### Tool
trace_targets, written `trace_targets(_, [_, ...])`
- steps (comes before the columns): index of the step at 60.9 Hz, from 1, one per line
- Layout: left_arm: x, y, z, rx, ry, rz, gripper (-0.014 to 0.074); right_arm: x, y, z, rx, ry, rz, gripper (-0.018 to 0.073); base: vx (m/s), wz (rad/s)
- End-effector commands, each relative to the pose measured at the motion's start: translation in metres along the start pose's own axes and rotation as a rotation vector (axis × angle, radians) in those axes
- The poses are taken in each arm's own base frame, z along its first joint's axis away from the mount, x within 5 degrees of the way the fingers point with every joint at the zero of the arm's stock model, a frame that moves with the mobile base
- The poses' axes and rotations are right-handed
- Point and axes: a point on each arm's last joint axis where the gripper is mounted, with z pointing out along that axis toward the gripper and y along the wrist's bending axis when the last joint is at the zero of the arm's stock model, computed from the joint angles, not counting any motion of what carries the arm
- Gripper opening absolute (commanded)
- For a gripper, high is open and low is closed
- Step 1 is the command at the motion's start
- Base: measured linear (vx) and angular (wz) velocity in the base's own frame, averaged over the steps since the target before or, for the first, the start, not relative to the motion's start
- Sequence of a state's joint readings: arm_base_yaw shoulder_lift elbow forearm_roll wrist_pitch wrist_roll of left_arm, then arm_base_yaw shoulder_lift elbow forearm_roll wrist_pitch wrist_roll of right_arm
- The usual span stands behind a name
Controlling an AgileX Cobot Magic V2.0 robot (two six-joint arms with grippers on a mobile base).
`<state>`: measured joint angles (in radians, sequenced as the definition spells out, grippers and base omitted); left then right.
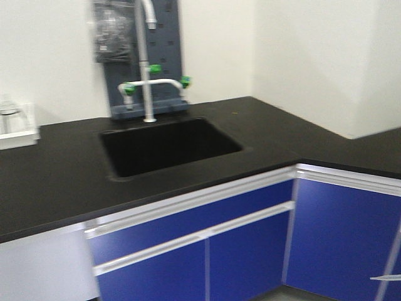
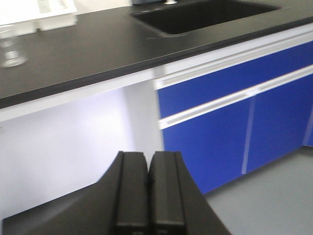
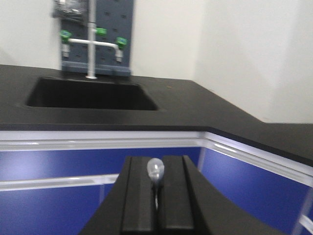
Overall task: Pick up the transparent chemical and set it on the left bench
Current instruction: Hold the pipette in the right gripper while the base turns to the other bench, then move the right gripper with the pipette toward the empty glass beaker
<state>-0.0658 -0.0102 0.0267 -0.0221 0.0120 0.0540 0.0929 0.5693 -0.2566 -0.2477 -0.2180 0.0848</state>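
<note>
In the right wrist view my right gripper [image 3: 156, 160] is shut on the transparent pipette [image 3: 155, 170]. Its clear bulb sticks out between the fingertips and its thin stem runs back between the pads. The gripper is held in front of the blue cabinets, below the counter's edge. In the left wrist view my left gripper [image 2: 148, 155] is shut and empty, low in front of a white cabinet panel. The black counter top [image 1: 56, 175] carries a white bin [image 1: 17, 132] at its far left; the bin also shows in the left wrist view [image 2: 49, 12].
A black sink [image 1: 166, 145] is set in the counter, with a white tap with green knobs [image 1: 149, 84] and a grey pegboard behind it. The counter turns a corner at the right [image 1: 351, 153]. Blue cabinet doors [image 1: 250, 251] stand below. A clear beaker [image 2: 12, 54] stands by the bin.
</note>
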Motion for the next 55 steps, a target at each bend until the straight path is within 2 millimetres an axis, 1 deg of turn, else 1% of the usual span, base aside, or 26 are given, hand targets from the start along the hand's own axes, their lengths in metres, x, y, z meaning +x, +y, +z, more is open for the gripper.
trace_targets(1, [-0.0028, 0.0001, -0.0013, -0.002, -0.081, -0.009, -0.0003, -0.0168, -0.0016, 0.0007, 0.003, -0.105, -0.010, -0.0008, 0.08, 0.73])
trace_targets(19, [-0.0028, 0.0001, -0.0013, -0.002, -0.081, -0.009, -0.0003, -0.0168, -0.0016, 0.0007, 0.003, -0.105, -0.010, -0.0008, 0.12, 0.72])
trace_targets(37, [-0.0028, 0.0001, -0.0013, -0.002, -0.081, -0.009, -0.0003, -0.0168, -0.0016, 0.0007, 0.003, -0.105, -0.010, -0.0008, 0.22, 0.70])
trace_targets(55, [-0.0028, 0.0001, -0.0013, -0.002, -0.081, -0.009, -0.0003, -0.0168, -0.0016, 0.0007, 0.003, -0.105, -0.010, -0.0008, 0.30, 0.45])
